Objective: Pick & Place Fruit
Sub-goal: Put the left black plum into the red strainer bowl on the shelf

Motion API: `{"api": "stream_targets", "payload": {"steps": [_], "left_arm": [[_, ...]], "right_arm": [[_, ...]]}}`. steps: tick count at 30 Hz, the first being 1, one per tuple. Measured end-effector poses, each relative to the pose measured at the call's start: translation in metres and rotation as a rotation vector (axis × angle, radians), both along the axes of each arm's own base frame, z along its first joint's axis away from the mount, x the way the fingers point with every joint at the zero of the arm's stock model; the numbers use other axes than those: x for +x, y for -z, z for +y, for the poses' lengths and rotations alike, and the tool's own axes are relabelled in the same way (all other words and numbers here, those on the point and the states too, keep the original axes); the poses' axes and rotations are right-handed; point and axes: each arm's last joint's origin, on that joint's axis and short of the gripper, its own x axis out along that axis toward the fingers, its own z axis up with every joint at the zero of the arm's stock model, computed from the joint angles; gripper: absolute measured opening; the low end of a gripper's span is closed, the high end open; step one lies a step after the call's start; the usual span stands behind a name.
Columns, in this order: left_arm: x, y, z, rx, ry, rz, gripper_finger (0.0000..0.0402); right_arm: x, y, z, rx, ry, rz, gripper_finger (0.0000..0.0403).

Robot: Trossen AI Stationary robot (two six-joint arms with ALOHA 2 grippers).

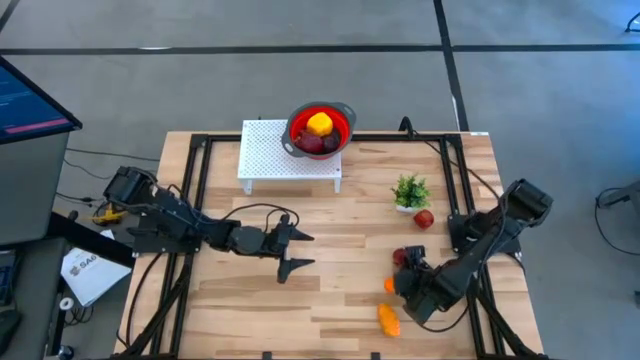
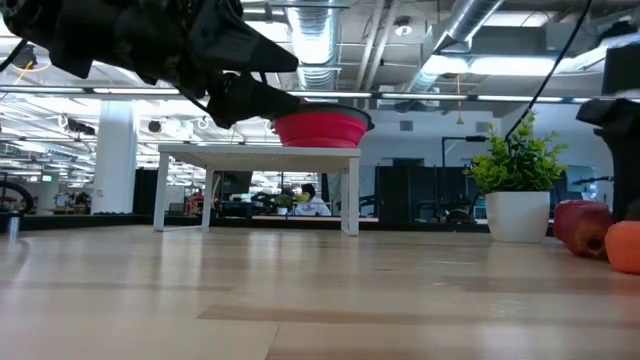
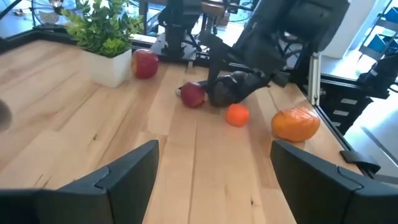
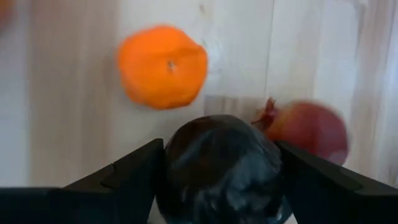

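Near-black fruit (image 4: 221, 165): closest to the right wrist camera, sitting between the two dark fingers of the right gripper (image 4: 217, 177), which closes around it on both sides.
Right gripper position: low over the table's right front area in the high view, beside a cluster of loose fruit.
Small orange fruit (image 4: 163, 66): on the wood just beyond the gripped piece.
Maroon fruit (image 4: 308, 129): just beside the gripped piece, touching or nearly so.
Larger orange piece (image 1: 388, 319): alone near the front edge of the table (image 1: 330, 250).
Red apple (image 1: 424, 219): next to the small green plant (image 1: 410, 190).
Red bowl (image 1: 321, 128): on the white perforated stand (image 1: 275, 155) at the back, holding a yellow-orange fruit (image 1: 319, 124) and dark red pieces.
Left gripper (image 1: 296, 249): raised over the middle of the table, fingers spread wide, holding nothing.
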Motion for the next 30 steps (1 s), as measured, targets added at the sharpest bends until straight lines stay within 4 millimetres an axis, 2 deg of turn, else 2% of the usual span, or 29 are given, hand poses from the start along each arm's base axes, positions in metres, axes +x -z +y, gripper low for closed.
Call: {"api": "stream_targets", "payload": {"steps": [7,11,14,19,22,25,30], "left_arm": [[0.000,-0.001,0.000,-0.002,0.000,-0.006,0.0301],[0.000,-0.001,0.000,-0.003,0.000,-0.008,0.0301],[0.000,-0.001,0.000,-0.003,0.000,-0.009,0.0301],[0.000,-0.001,0.000,-0.004,0.000,-0.011,0.0301],[0.000,-0.001,0.000,-0.004,0.000,-0.012,0.0301],[0.000,-0.001,0.000,-0.004,0.000,-0.011,0.0301],[0.000,-0.001,-0.001,-0.004,0.003,-0.011,0.0301]], "right_arm": [[0.003,0.004,0.006,-0.077,0.056,0.071,0.0264],[0.005,0.000,0.009,-0.036,0.068,0.049,0.0241],[0.013,-0.007,0.012,0.030,0.067,-0.048,0.0235],[0.043,-0.023,0.008,0.116,-0.012,-0.378,0.0237],[0.063,-0.036,-0.006,0.121,-0.064,-0.548,0.0237],[0.085,-0.052,-0.028,0.101,-0.105,-0.723,0.0237],[0.116,-0.095,-0.077,0.043,-0.147,-1.005,0.0239]]}}
